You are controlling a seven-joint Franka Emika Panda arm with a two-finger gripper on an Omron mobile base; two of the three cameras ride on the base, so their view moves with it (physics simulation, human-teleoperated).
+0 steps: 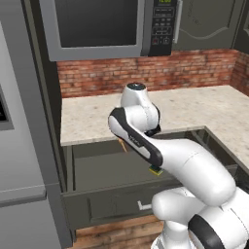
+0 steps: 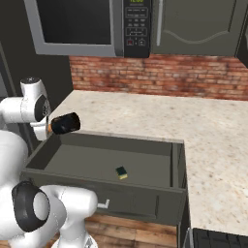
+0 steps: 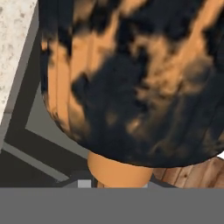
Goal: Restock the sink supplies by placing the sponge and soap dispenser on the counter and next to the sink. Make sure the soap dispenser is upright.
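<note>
My gripper (image 2: 50,127) is shut on the soap dispenser (image 2: 66,123), a black bottle held on its side, not upright, over the open drawer's back left corner. In the hand view its black, orange-mottled body (image 3: 131,74) looms close, with the orange pump neck (image 3: 118,171) at the bottom. An orange sliver of the dispenser (image 1: 121,144) peeks from behind my arm. The sponge (image 2: 121,172), yellow with a green layer, lies on the drawer floor and also peeks out under my arm (image 1: 155,170). The beige counter (image 2: 145,116) runs behind the drawer. The sink is out of view.
The dark grey drawer (image 2: 97,180) stands pulled out below the counter edge. A microwave (image 1: 97,24) hangs above the brick wall. A tall grey appliance (image 1: 24,146) stands at the left. Something dark and gridded (image 2: 218,238) sits at the lower right corner.
</note>
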